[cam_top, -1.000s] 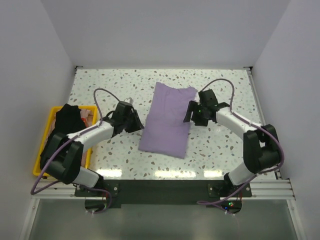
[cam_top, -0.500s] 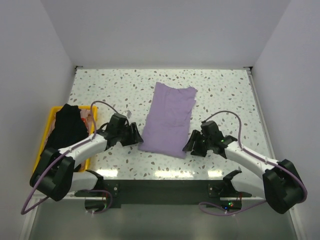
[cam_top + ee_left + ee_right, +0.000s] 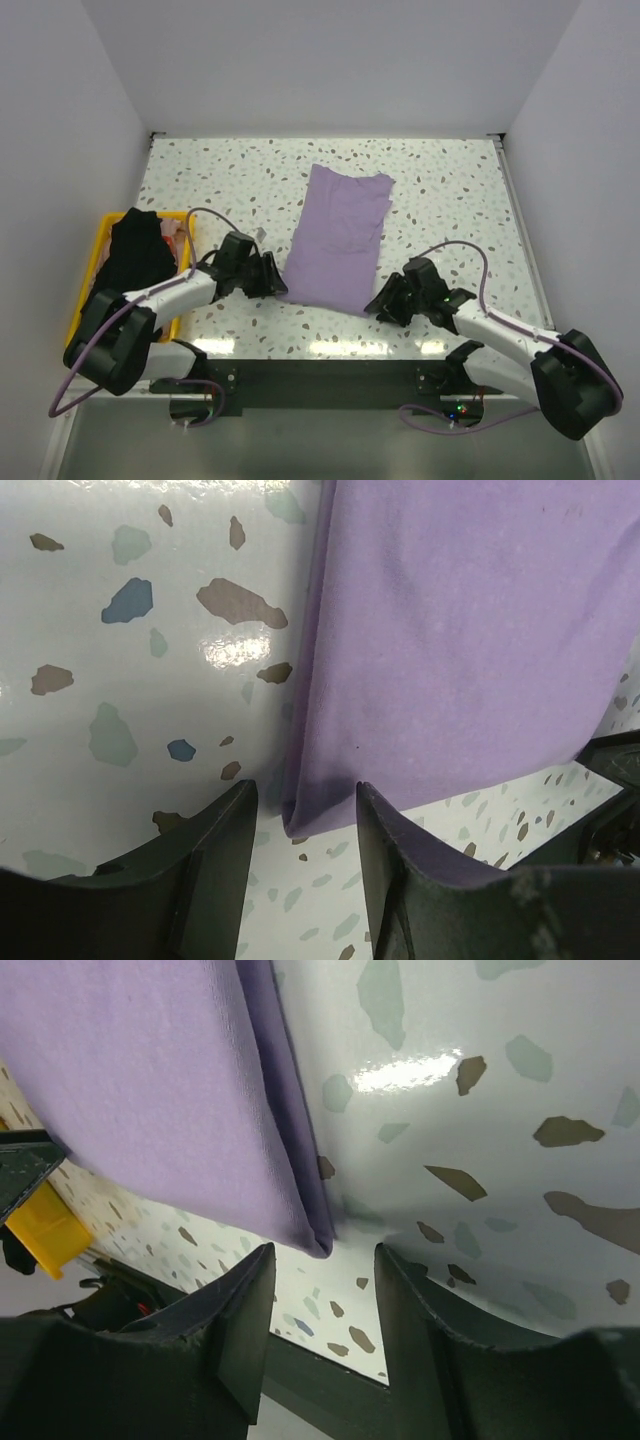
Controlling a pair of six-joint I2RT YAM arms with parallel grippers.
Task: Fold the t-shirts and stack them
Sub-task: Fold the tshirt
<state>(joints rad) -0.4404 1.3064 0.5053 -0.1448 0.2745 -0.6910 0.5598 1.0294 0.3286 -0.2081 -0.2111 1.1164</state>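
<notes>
The left claw and right claw have moved to the shirt's near edge. Each is released with a corner just inside it, ready to grasp.

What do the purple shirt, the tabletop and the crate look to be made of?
Purple shirt: soft matte fabric, perhaps cotton; it folds flat into layered edges. Tabletop: glossy terrazzo-patterned surface, perhaps laminate or stone; coloured chips and lamp glare show. Crate: yellow, likely moulded plastic, though too small here to confirm.
</notes>
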